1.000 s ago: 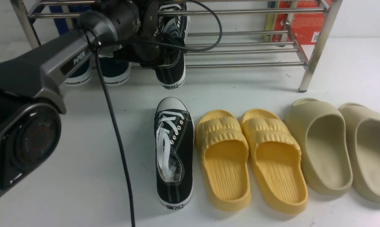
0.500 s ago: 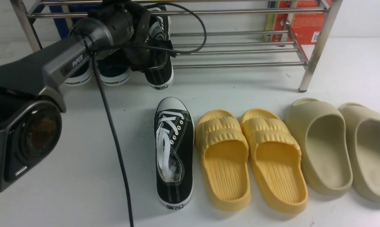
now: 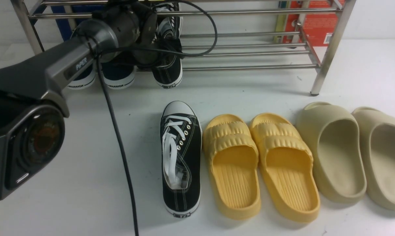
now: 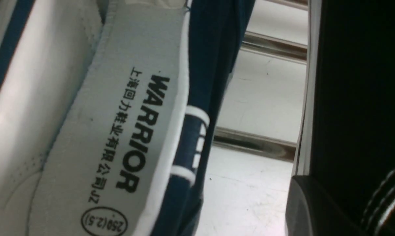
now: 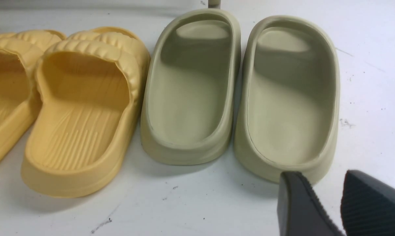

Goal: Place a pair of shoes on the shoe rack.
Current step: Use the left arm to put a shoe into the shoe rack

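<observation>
Poking out from the rack (image 3: 259,68), one black sneaker (image 3: 167,74) is gripped by the left claw (image 3: 172,46) (the right claw (image 5: 322,175) is left open).

The white tabletop (image 3: 250,85) is being lit brightly and evenly, with soft shadows being cast beside the beige clogs (image 3: 335,157). Glints are being thrown off the metal rack (image 3: 256,68). In the left wrist view, one side is being swallowed by near-black darkness.

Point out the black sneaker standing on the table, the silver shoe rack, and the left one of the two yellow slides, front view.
Black sneaker (image 3: 192,160): front view, black canvas side.
Shoe rack (image 3: 331,52): front view, right front leg.
Left yellow slide (image 3: 235,177): front view, ribbed footbed.
</observation>
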{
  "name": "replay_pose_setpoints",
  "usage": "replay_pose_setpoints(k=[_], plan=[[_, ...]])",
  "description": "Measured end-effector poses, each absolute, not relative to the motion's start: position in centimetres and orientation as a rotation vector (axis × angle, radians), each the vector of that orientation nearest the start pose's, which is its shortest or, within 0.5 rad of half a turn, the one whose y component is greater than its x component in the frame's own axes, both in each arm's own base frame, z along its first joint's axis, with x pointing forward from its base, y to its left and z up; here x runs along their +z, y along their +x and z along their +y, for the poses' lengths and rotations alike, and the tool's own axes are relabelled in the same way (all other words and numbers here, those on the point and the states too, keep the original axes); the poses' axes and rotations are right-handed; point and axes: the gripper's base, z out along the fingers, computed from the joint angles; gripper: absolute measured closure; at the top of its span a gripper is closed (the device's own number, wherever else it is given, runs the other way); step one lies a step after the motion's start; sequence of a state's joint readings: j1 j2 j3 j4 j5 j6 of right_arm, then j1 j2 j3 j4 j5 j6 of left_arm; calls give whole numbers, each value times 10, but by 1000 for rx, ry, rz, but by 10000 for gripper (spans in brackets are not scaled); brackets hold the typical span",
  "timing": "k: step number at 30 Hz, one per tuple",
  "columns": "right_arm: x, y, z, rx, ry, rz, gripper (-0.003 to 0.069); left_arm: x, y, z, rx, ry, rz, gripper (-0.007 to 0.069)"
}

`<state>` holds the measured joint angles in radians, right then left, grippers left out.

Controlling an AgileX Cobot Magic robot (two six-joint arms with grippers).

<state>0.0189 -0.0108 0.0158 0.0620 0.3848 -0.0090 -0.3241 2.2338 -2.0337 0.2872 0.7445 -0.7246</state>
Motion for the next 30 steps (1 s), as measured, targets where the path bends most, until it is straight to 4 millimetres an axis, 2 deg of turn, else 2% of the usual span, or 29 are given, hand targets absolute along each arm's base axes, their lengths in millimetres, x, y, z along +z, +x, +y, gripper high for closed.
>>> replay_pose_setpoints(k=[8,15,24,30], plan=[[174,52,3,68,12,1873,419,249,494,-147,-156,-314,2379,638],[174,52,3,68,12,1873,419,244,488,-148,-153,-344,2467,638],[174,52,3,68,12,1873,419,257,486,-149,-196,-319,2431,638],[174,52,3,68,12,1873,419,255,485,-148,-184,-323,2447,635]])
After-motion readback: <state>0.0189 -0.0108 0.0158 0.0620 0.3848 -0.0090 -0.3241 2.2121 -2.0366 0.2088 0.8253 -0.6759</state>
